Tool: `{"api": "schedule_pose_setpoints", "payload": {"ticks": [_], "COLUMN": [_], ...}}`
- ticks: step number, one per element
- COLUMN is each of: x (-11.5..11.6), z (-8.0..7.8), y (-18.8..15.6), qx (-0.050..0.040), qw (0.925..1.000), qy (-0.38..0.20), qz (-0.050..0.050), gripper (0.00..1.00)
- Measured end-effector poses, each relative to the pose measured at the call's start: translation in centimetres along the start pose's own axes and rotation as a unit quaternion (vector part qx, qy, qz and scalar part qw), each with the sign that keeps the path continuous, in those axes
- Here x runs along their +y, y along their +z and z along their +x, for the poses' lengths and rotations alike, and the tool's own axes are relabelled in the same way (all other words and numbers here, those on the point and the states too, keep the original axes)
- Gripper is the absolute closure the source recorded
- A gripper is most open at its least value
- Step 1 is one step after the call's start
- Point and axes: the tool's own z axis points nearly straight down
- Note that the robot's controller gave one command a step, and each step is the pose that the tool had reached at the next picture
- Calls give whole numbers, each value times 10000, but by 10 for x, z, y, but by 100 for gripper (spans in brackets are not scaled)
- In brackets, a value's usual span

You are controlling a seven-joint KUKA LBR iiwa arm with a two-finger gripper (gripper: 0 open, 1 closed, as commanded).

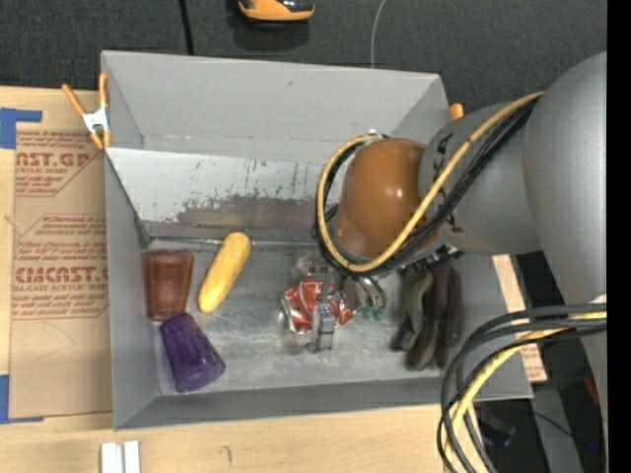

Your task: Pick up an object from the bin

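Carefully: gripper low over the red crumpled wrapper

You are looking at the gripper (pixel 323 331) sitting low at the edge of a red and silver crumpled wrapper (pixel 308 302), which is lying directly beneath it on the floor of the bin (pixel 266 116). Whether it is clenched or released you cannot tell. The orange wrist cover (pixel 380 200) and the cables are hiding most of it, so nothing is showing a hold.

What you are risking, as I judge it: thin foil caught by one corner is likely to slip or tear, and an off-centre closing may push it aside rather than lift it. The dark olive glove-like bundle (pixel 429 313) is lying just beside the gripper on the arm's side, so a wide move could snag it.

Counting: one wrapper, one dark bundle, one yellow banana-shaped piece (pixel 225 271), one brownish-red tumbler (pixel 169 283) and one purple cup (pixel 190 354) — the last three lying well apart from the gripper, away from the arm.
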Motion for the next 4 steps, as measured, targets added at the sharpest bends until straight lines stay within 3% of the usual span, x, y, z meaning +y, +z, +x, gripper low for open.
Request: {"api": "schedule_pose_setpoints", "payload": {"ticks": [1, 2, 3, 4], "x": [-29, -30, -20, -20], "z": [-11, 3, -10, -10], "y": [-9, 24, 22, 22], "qx": [-26, -7, -20, -20], "qw": [9965, 9988, 9922, 9922], "qy": [830, 492, 1246, 1247], "qz": [-11, -3, -12, -13], "gripper": [0, 0, 100, 100]}}
